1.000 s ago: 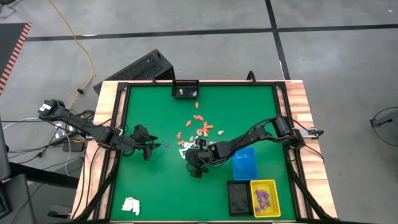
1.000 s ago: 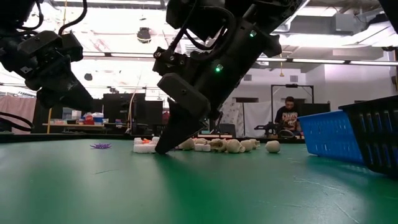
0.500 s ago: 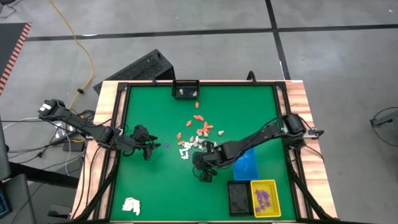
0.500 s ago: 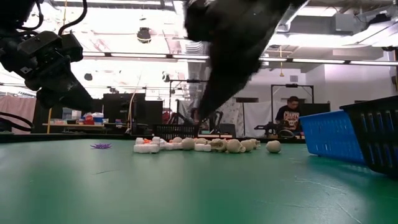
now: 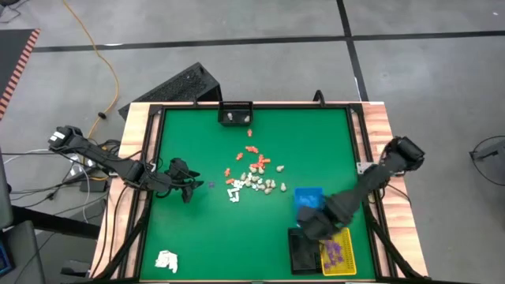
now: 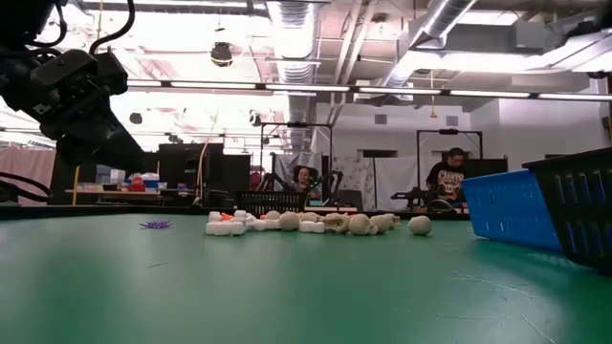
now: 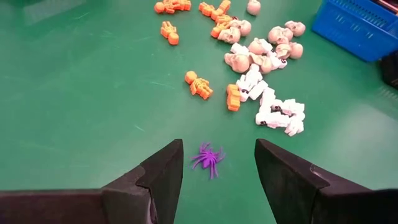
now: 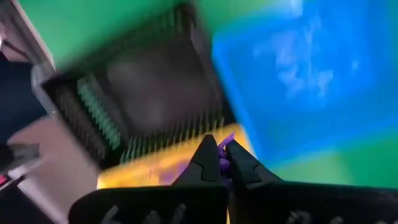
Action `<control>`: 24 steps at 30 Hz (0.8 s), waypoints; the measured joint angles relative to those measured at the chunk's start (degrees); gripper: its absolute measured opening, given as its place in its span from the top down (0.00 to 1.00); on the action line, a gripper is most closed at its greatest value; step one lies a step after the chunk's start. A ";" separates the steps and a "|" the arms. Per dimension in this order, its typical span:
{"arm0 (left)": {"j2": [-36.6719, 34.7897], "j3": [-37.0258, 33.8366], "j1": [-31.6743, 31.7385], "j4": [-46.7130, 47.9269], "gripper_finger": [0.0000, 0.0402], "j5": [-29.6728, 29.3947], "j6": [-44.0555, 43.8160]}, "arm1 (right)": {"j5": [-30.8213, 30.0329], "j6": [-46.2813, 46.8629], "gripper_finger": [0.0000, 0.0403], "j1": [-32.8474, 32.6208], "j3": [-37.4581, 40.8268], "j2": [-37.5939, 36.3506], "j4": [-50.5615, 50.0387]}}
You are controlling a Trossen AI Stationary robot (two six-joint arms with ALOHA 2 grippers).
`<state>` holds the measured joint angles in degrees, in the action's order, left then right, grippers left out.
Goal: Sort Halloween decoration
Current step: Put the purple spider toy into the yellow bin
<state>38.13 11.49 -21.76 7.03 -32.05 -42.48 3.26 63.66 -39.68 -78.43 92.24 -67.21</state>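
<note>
Left gripper [image 5: 189, 185] is seen low over the green mat [image 5: 197, 229] near the table's left side, fingers [image 7: 165, 171] spread apart with nothing between them. A purple spider piece [image 7: 208, 158] lies on the mat just ahead of the fingertips, roughly in line with the gap, untouched. A white wad [image 5: 166, 259] sits alone in the near-left corner of the mat.

Mid-table: the loose heap of Halloween decoration [image 5: 252, 175] is spread out, orange pieces [image 7: 199, 84] toward the far side and left, cream skulls [image 7: 261, 53] and white pieces [image 7: 280, 115] nearer the trays. The heap lies well apart from both grippers.

Right side: a blue tray [image 5: 310, 201], a black tray [image 5: 298, 252] and a yellow tray [image 5: 341, 254] are grouped near the front edge; purple pieces [image 5: 333, 251] are seen in the yellow one. Right gripper [image 5: 312, 227] is held above the join of the black and yellow trays, fingers [image 8: 205, 165] pressed together on a small purple piece [image 8: 224, 163].
</note>
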 joint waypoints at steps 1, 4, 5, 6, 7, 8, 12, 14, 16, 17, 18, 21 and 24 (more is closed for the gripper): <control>0.01 0.00 -0.02 0.00 0.53 -0.08 0.00 | 0.07 2.67 0.99 -1.91 0.00 -0.33 -0.54; 0.02 0.00 0.00 -0.02 0.53 -0.34 0.00 | 0.09 9.05 0.99 -6.42 0.00 -0.50 -0.49; 0.01 0.00 0.00 -0.03 0.53 -0.50 0.00 | 0.09 11.10 0.99 -7.73 0.00 -0.36 -0.53; 0.00 0.00 -0.02 -0.04 0.53 -0.62 -0.01 | 0.16 13.19 0.99 -8.86 0.00 -0.14 -0.61; 0.01 0.00 -0.01 -0.07 0.53 -0.64 -0.04 | 0.18 15.00 0.99 -9.91 0.00 0.17 -0.71; 0.02 0.00 -0.02 -0.09 0.53 -0.64 -0.07 | 0.20 16.41 0.99 -10.96 0.00 0.61 -0.68; 0.02 0.00 -0.02 -0.39 0.53 -1.44 -0.09 | 0.10 20.01 0.99 -14.28 0.00 2.17 -0.78; 0.00 0.00 -0.02 -0.55 0.53 -1.90 -0.27 | 0.11 20.91 0.99 -15.18 0.00 2.77 -0.65; 0.00 0.00 -0.02 -0.59 0.53 -1.87 -0.29 | 0.08 21.04 0.97 -15.66 0.00 3.27 0.17; 0.02 0.00 0.00 -0.59 0.53 -1.79 -0.29 | -0.06 21.02 0.96 -15.77 0.00 3.42 0.34; 0.01 0.00 -0.01 -0.59 0.53 -1.68 -0.30 | -0.13 21.02 0.94 -15.81 0.00 3.54 0.32; 0.02 0.00 0.00 -0.57 0.53 -1.67 -0.26 | -0.15 20.99 0.85 -15.72 0.00 3.72 0.09; 0.01 0.00 -0.01 -0.56 0.53 -1.67 -0.26 | -0.16 20.98 0.77 -15.14 0.00 3.72 -0.10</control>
<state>38.14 11.49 -21.77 6.47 -33.71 -42.74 3.11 84.64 -54.81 -78.43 95.96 -67.31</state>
